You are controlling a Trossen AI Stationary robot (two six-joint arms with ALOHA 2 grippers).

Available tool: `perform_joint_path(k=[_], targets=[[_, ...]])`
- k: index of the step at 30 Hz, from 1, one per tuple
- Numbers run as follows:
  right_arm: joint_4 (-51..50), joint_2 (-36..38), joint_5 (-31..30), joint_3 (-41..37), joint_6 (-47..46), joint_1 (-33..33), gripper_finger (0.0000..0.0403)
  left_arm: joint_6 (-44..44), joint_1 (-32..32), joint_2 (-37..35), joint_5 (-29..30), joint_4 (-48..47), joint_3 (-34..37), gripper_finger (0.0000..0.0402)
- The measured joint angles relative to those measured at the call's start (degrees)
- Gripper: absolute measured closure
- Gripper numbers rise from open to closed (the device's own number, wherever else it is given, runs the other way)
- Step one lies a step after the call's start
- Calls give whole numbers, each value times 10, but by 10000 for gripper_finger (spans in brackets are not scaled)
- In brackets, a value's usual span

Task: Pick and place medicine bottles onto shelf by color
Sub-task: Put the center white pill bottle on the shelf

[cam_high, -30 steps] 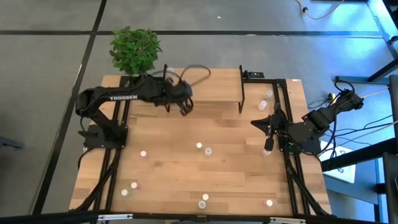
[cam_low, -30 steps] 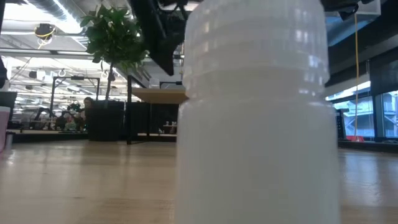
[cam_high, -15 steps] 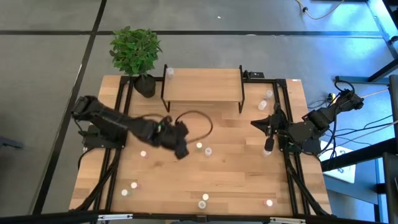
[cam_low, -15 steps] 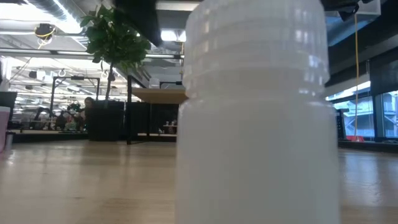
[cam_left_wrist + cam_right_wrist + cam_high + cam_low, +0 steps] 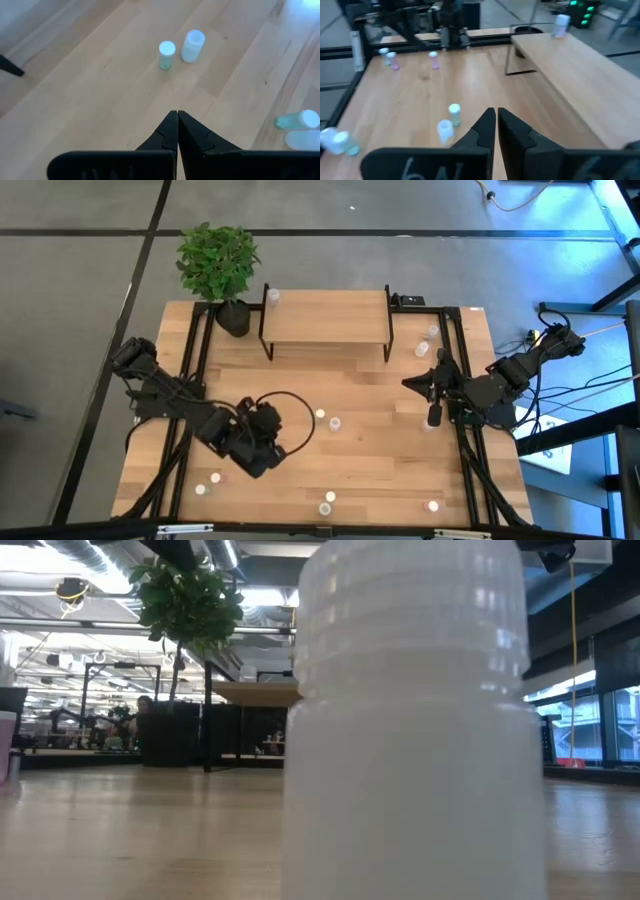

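Pincers on both arms are pressed shut and empty. In the left wrist view the left gripper [image 5: 177, 116] has its two dark fingers meeting tip to tip above bare wood, gripping nothing; a greenish bottle [image 5: 166, 54] and a white bottle [image 5: 192, 45] stand just beside each other ahead of it, well apart from the tips. From above, the left gripper [image 5: 258, 460] hovers well above the front-left part of the table [image 5: 380, 440]. The right gripper [image 5: 497, 113] is likewise closed on nothing, hanging over the table's right side [image 5: 432, 418].

Bottles lie scattered: two near the table's middle [image 5: 327, 420], some along the front edge [image 5: 327, 502], a pair by the shelf's right end [image 5: 427, 340]. The shelf [image 5: 325, 318] stands at the back, with one bottle [image 5: 273, 297] on its left rear corner, beside a potted plant [image 5: 217, 262]. In the low view a white bottle [image 5: 415, 730] stands right against the lens.
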State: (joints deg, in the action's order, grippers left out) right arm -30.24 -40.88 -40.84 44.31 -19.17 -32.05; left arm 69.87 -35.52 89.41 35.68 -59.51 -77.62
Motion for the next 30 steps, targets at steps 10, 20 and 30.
perform_joint_path(k=[10,20,30], targets=[[-1,-9,169,0,39,0,397,66,-22,0,9,-83,0,402],[-86,-56,181,28,-51,0,401,65,-21,0,50,-91,0,402],[-275,-157,256,153,-123,0,393,65,-21,1,59,-91,0,401]])
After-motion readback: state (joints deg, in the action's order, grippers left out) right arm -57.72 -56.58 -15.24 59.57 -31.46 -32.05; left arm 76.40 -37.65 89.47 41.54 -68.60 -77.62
